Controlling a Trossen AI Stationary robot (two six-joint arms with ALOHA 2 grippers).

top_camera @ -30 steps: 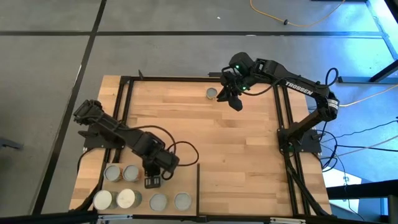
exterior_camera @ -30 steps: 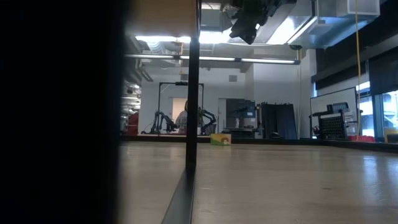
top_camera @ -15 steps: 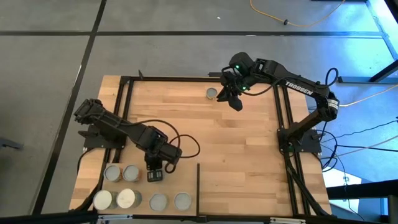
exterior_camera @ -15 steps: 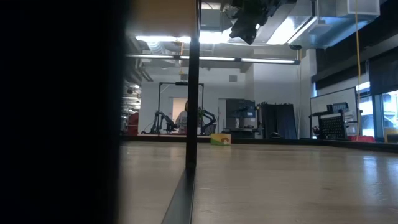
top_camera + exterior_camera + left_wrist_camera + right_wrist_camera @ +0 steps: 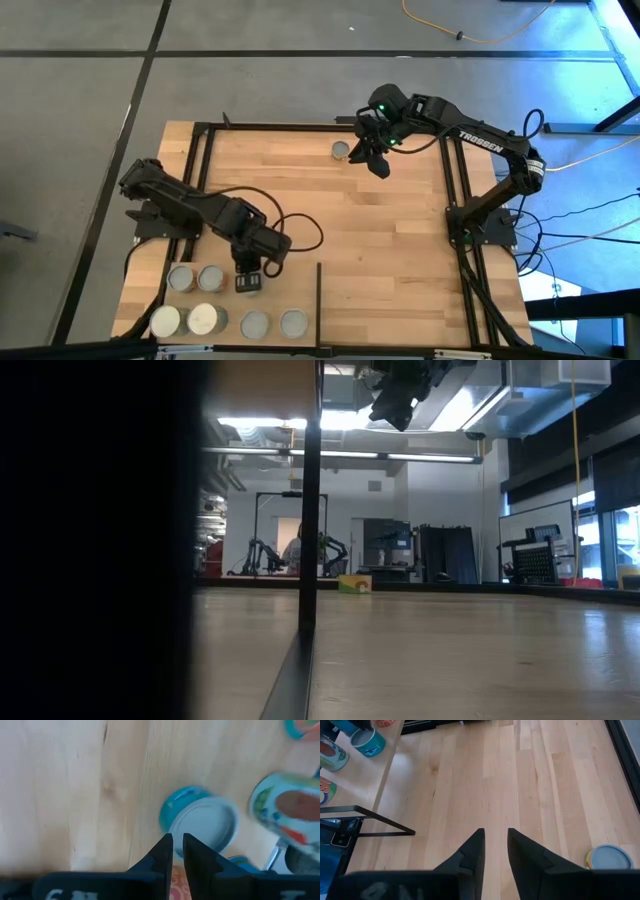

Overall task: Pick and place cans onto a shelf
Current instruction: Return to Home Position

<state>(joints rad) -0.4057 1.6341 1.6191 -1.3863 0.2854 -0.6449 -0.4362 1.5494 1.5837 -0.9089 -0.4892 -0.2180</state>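
Observation:
Several cans stand on the pale shelf [image 5: 292,292] at the table's near left; the nearest to my left gripper is a silver-topped one [image 5: 211,278] [image 5: 255,324]. My left gripper [image 5: 247,284] hovers over the shelf right above it, shut and empty. Its wrist view shows a teal-sided can [image 5: 200,820] just ahead of the fingertips and a taller labelled can [image 5: 287,810] beside it. One can [image 5: 341,150] stands alone on the tabletop at the far edge. My right gripper [image 5: 372,158] hangs high beside it, fingers nearly together, empty; that can also shows in the right wrist view [image 5: 610,857].
A thin black upright [image 5: 318,290] bounds the shelf's right side and also shows in the low view [image 5: 310,510]. Black frame rails [image 5: 452,200] run along the table's left, far and right sides. The planked tabletop [image 5: 380,250] lies between the shelf and the right arm.
My left gripper has moved a little toward the table's far edge over the shelf, still shut and empty. The cans have stayed where they were.

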